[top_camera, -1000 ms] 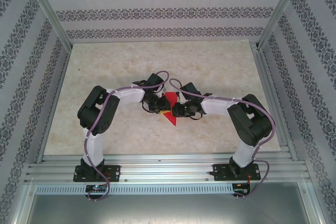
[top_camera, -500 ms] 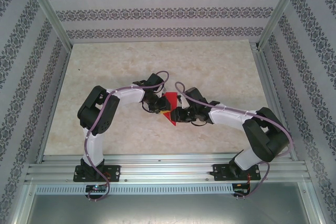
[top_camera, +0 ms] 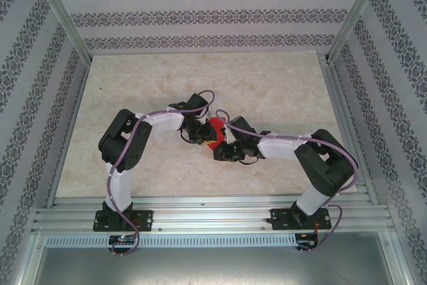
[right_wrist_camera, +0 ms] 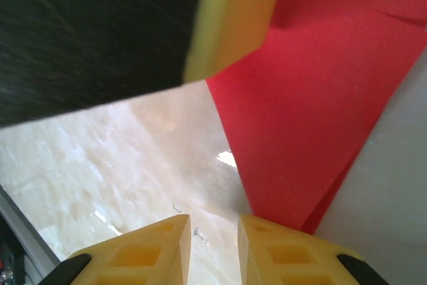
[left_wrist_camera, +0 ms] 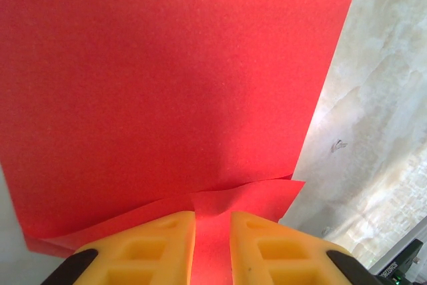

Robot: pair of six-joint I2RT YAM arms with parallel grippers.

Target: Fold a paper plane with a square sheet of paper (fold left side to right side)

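Under yellow left claw [left_wrist_camera: 212, 248] fingers, matte red square sheet of paper [left_wrist_camera: 167, 85]; right claw [right_wrist_camera: 212, 248] slightly apart, empty.

Your right gripper [top_camera: 219, 152] has drawn back toward the near edge and a little left; its forearm now covers more of the red paper [top_camera: 215, 127]; the paper's lower point, visible earlier, seems hidden now.

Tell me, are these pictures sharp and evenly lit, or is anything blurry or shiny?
Top external view: evenly lit and sharp, with soft shadows under the arms. Left wrist view: the bright red paper sheet is crisp, and the marble-patterned tabletop looks bright. Right wrist view: a blurred dark and yellow shape near the lens, and a small glare spot on the tabletop.
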